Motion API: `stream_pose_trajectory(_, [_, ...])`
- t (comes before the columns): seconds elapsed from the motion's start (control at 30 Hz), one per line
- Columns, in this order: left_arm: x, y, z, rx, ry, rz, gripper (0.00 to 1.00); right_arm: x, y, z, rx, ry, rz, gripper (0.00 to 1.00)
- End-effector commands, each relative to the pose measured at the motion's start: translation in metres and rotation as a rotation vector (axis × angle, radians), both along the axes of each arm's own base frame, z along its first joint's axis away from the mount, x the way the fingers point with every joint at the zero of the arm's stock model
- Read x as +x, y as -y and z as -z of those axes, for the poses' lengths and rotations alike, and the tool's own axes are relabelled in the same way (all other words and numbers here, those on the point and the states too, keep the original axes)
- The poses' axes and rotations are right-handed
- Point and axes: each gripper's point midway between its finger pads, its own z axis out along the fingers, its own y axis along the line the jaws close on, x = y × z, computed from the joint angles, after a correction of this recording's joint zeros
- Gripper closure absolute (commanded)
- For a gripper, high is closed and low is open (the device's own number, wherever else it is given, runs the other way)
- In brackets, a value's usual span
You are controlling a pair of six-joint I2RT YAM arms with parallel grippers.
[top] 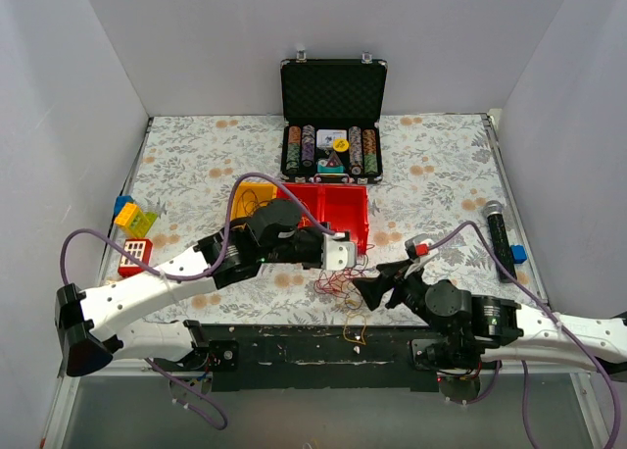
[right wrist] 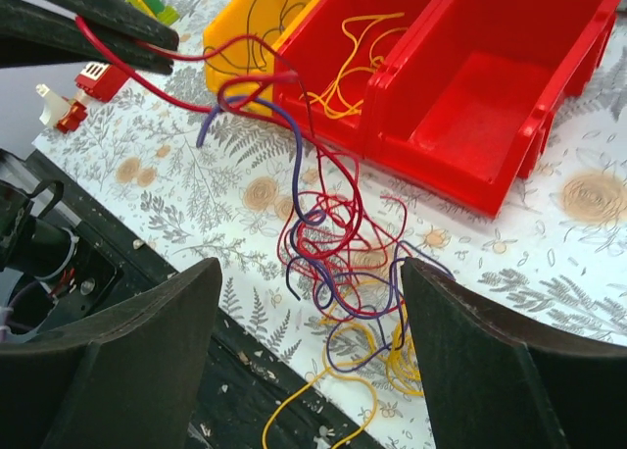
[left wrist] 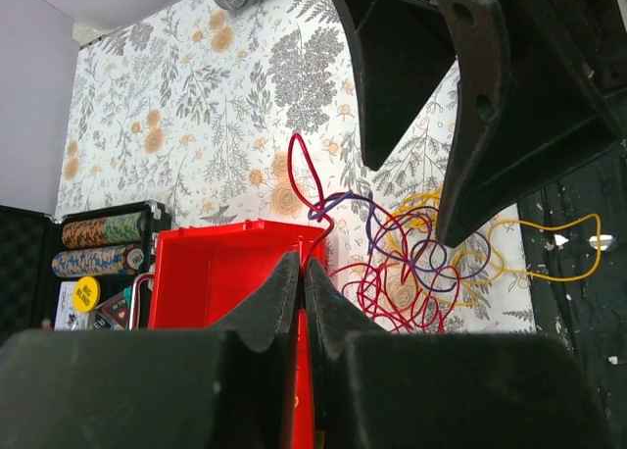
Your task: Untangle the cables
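A tangle of red, purple and yellow cables (top: 338,282) lies on the floral cloth near the front edge; it also shows in the left wrist view (left wrist: 411,268) and the right wrist view (right wrist: 338,248). My left gripper (top: 343,261) (left wrist: 302,265) is shut on one red cable, whose strand hangs slack and looped to the tangle. My right gripper (top: 382,278) (right wrist: 312,273) is open and empty, hovering just above and right of the tangle, with its jaws either side of it. One yellow cable (right wrist: 323,400) trails onto the black front strip.
Two joined red bins (top: 338,209) and a yellow bin (top: 253,194) stand behind the tangle; a yellow wire (right wrist: 353,62) lies in one red bin. An open poker-chip case (top: 333,125) is at the back, a microphone (top: 498,235) at the right, toy bricks (top: 132,219) at the left.
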Motion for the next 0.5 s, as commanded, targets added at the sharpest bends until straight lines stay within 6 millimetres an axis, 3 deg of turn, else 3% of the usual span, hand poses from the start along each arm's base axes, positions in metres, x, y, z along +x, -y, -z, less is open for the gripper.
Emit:
stream_pose_trajectory(0.0, [-0.005,-0.004,-0.038,-0.06,-0.017,-0.015,1.0,0.012,0.003,-0.039,-0.025,0.091,0.044,0.17])
stream_pose_trajectory(0.2, [-0.014,-0.004,-0.065,-0.098,-0.05,0.004,1.0,0.025,-0.009,-0.065,0.015,0.228,0.079,0.15])
stream_pose_trajectory(0.33, [-0.024,-0.006,-0.083,-0.109,-0.084,0.036,1.0,0.036,-0.015,-0.073,0.035,0.278,0.148,0.17])
stream_pose_trajectory(0.47, [-0.03,-0.008,-0.098,-0.126,-0.107,0.054,1.0,0.041,-0.026,-0.07,0.026,0.301,0.169,0.25])
